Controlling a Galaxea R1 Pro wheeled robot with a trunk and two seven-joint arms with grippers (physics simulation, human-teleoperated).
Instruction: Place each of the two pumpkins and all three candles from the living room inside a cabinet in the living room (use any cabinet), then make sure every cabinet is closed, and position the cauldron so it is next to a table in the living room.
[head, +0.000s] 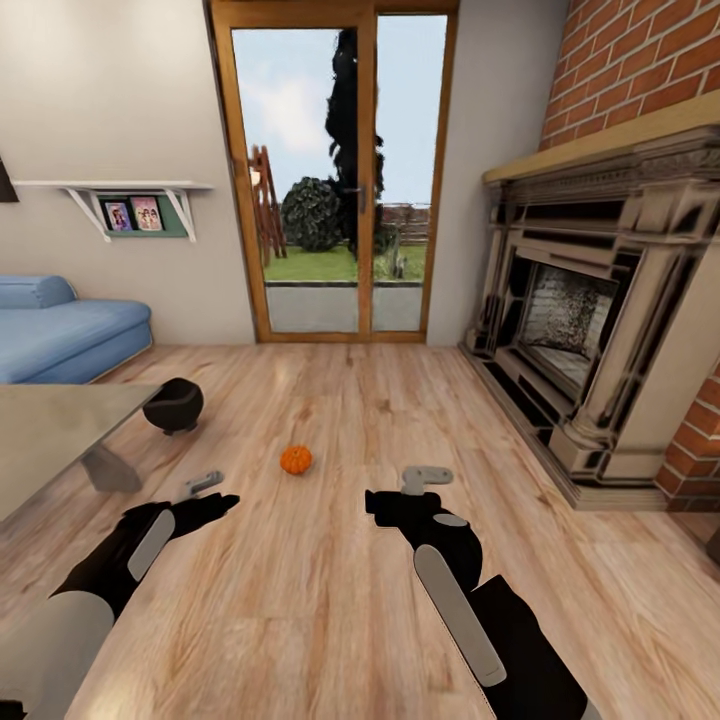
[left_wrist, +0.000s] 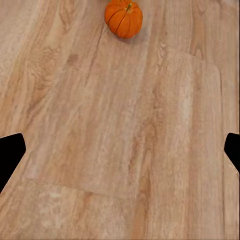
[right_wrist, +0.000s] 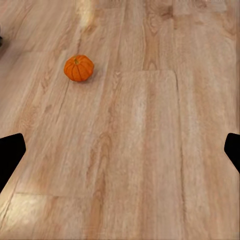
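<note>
While one pumpkin (head: 295, 459) shows, one cauldron (head: 174, 404) stands.

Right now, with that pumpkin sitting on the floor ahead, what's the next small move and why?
Probably roll the base forward a little toward the pumpkin. It sits alone on the wood floor, beyond both open end effectors, the left end effector and the right end effector, and neither is over it yet. The left looks slightly better placed to reach down afterwards.

Colours of the living-room scene.
Ribbed orange pumpkin (head: 295, 459); matte black round cauldron (head: 174, 404); pale wood-grain plank floor (head: 330, 600); red brick fireplace wall (head: 640, 60).
</note>
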